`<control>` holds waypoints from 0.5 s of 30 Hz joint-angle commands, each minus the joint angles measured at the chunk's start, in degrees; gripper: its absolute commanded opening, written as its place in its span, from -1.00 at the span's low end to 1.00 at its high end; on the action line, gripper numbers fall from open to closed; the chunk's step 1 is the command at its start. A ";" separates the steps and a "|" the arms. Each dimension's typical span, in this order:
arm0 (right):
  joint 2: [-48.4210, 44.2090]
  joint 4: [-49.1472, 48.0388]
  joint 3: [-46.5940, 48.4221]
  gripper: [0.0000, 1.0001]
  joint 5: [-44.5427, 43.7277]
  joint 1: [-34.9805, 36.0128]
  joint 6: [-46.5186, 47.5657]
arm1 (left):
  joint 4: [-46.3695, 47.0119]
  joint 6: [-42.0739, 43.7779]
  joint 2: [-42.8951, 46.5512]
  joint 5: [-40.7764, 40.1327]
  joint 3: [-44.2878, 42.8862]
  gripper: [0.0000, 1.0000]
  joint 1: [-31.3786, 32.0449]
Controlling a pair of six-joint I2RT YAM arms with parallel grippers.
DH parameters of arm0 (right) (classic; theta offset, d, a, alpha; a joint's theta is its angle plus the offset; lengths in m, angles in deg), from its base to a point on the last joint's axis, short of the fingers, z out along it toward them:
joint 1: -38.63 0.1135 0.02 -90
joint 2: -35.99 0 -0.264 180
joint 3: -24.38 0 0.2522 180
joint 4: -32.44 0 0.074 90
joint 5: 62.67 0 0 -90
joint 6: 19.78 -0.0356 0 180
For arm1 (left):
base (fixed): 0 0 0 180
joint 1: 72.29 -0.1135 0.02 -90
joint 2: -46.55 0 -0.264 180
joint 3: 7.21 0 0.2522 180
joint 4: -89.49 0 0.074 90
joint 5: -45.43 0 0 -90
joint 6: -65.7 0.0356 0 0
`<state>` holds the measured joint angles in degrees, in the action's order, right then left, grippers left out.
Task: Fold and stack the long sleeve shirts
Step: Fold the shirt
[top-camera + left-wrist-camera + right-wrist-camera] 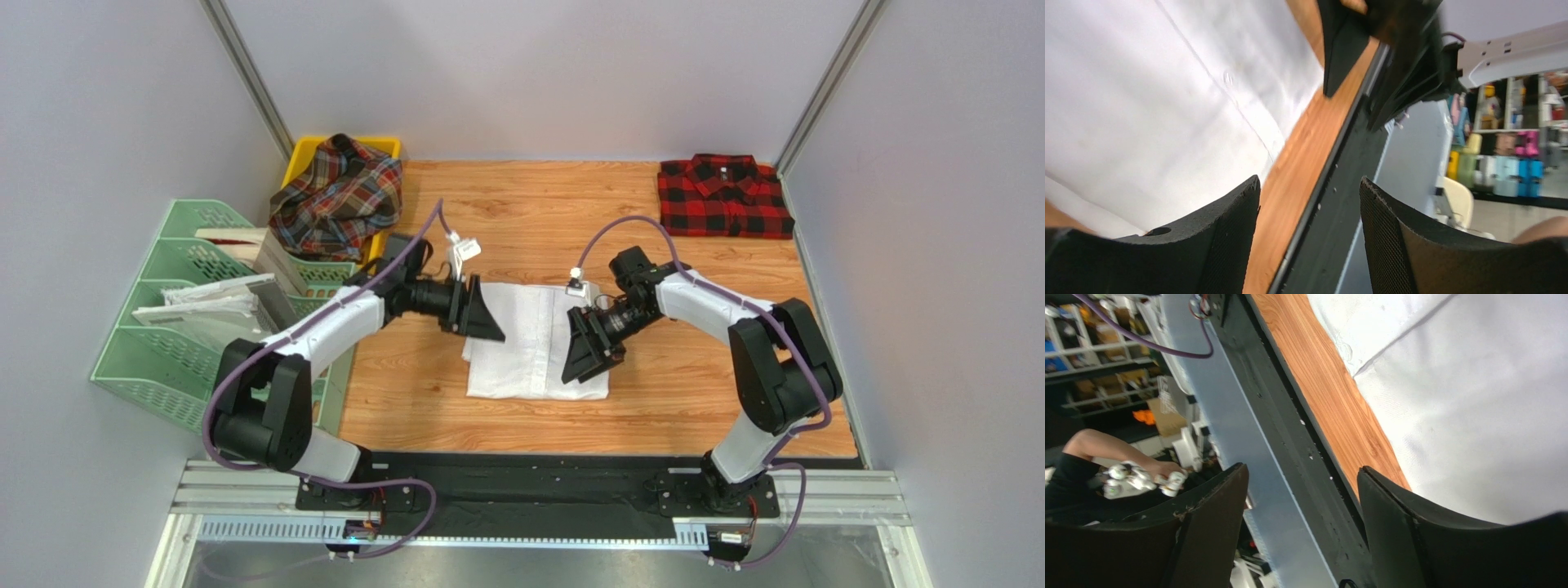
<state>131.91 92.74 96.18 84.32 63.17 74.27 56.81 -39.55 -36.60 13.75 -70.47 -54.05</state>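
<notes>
- From the top camera, the white shirt (530, 346) lies flat in the middle of the desk (687, 404), right between the two arms.
- The left hand (481, 309) is at the shirt's left edge. The right hand (589, 349) is over its right edge.
- The red-and-black checked shirt (724, 196) lies folded in the far right corner of the desk, well apart from the white one.
- The tartan shirt (337, 196) sits in a heap on the yellow bin (307, 153) at the far left corner, near the green trays (160, 355).
- From the left wrist camera, the left hand (1309, 239) has its two black fingers (1223, 245) spread wide, with nothing between them (only wood and the black rail (1339, 184) show in the gap).
- The white shirt (1137, 110) fills the left side of this view, next to a strip of bare desk (1296, 177).
- From the right wrist camera, the right hand (1303, 533) is spread wide too and holds nothing.
- The white shirt (1475, 398) is on the right side here. One finger (1438, 539) is low over its edge, but I cannot tell if it touches the cloth.
</notes>
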 commanded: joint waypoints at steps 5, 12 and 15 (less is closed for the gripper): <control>9.35 3.89 6.03 0.21 -12.25 3.85 5.08 | -5.25 6.46 -4.91 -6.38 -19.13 0.33 -4.52; 15.33 12.68 7.43 0.14 -25.06 -1.41 17.38 | -7.97 11.63 -3.42 -8.66 -20.12 0.37 -6.37; 18.94 11.74 14.27 0.11 -35.96 -5.98 20.46 | -9.55 13.48 -2.63 -11.73 -19.32 0.38 -7.16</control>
<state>146.54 105.11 103.92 66.35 61.84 85.68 50.34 -30.98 -41.15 5.29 -89.07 -60.39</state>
